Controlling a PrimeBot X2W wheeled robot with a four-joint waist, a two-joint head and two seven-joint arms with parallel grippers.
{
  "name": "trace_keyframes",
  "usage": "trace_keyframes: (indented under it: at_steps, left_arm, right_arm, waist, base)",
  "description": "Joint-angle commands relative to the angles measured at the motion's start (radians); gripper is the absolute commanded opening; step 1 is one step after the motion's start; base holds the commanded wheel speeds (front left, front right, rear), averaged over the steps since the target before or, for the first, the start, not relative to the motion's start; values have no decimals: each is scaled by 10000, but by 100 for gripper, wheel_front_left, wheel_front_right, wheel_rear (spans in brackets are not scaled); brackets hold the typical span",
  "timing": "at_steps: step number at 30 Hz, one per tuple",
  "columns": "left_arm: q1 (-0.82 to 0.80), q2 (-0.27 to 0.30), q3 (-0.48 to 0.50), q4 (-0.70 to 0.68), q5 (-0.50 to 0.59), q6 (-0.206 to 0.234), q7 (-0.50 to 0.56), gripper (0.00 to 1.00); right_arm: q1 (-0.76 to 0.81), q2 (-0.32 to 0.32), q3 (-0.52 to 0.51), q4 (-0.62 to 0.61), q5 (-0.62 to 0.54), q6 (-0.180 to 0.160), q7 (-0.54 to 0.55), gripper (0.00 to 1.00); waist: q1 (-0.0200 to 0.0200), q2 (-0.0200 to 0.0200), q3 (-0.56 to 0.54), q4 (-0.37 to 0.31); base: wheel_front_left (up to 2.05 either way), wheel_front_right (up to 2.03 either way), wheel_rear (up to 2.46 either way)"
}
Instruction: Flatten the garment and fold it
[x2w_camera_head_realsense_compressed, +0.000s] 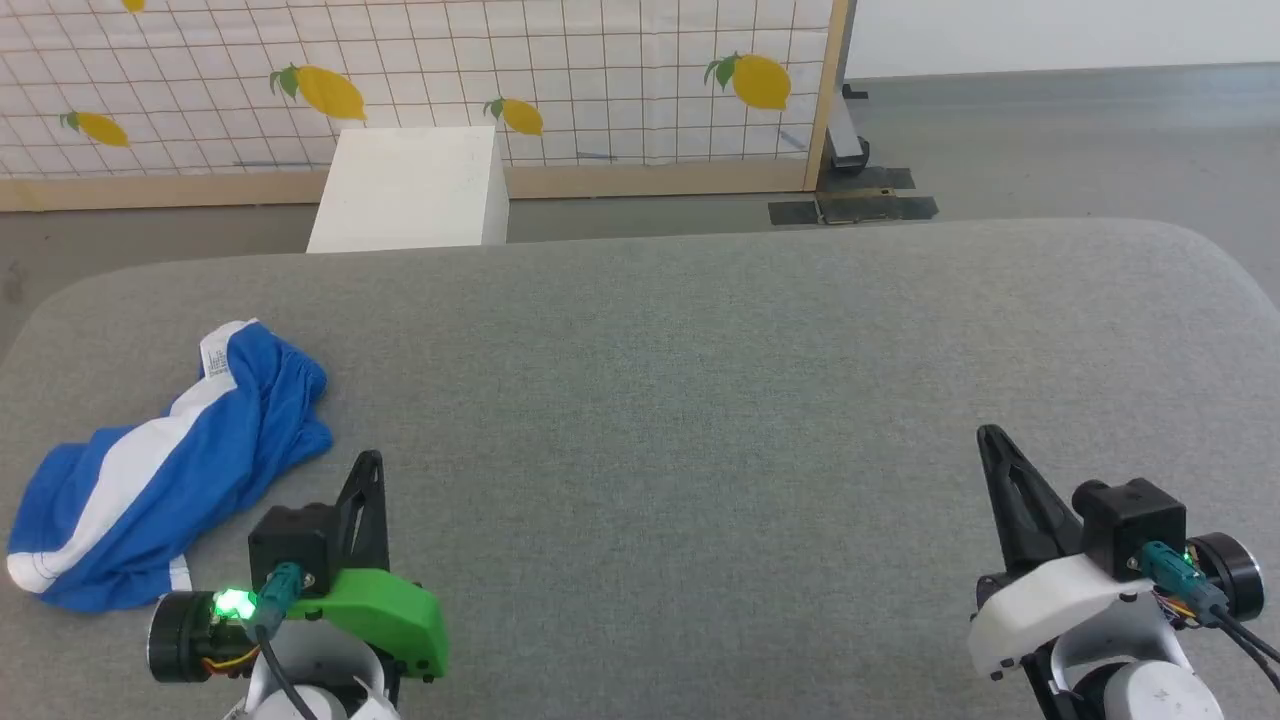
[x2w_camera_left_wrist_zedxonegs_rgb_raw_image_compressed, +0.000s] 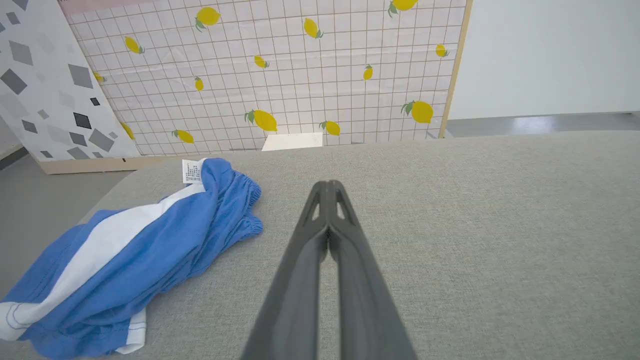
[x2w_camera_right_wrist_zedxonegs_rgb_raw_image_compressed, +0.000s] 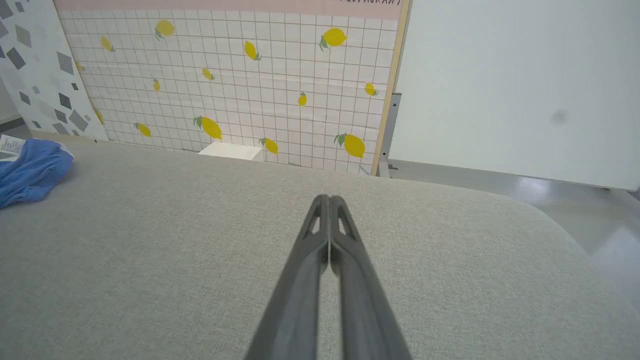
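The garment (x2w_camera_head_realsense_compressed: 160, 470), blue shorts with a broad white stripe, lay crumpled in a loose heap near the left edge of the grey fabric-covered table (x2w_camera_head_realsense_compressed: 700, 350). Its gathered waistband was bunched at the far end, where a small white label (x2w_camera_head_realsense_compressed: 216, 362) stood up, and a white-trimmed hem lay at the near end. The left gripper (x2w_camera_head_realsense_compressed: 370, 462) hovered just beside the heap on its right, apart from the cloth, its jaws pressed together with nothing between them. The right gripper (x2w_camera_head_realsense_compressed: 990, 436) hung over bare table on the right side, well apart from the shorts, its jaws likewise pressed together and holding nothing. Beyond the table's far edge stood a white box (x2w_camera_head_realsense_compressed: 410, 190) on the floor in front of a lemon-print screen (x2w_camera_head_realsense_compressed: 600, 90).
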Motion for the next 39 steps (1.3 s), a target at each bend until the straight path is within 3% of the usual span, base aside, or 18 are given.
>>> trace_keyframes:
  at_steps: [1, 39]
  left_arm:
    - [110, -47, 11, -26, 105, 64, 14, 0]
    - [110, -47, 11, -26, 105, 64, 14, 0]
  right_arm:
    - [134, 7, -1, -47, -64, -15, 1, 0]
    - [134, 7, -1, -47, -64, -15, 1, 0]
  waist:
    - [0, -1, 0, 0]
    - [0, -1, 0, 0]
  base:
    - [0, 0, 0]
    - [0, 0, 0]
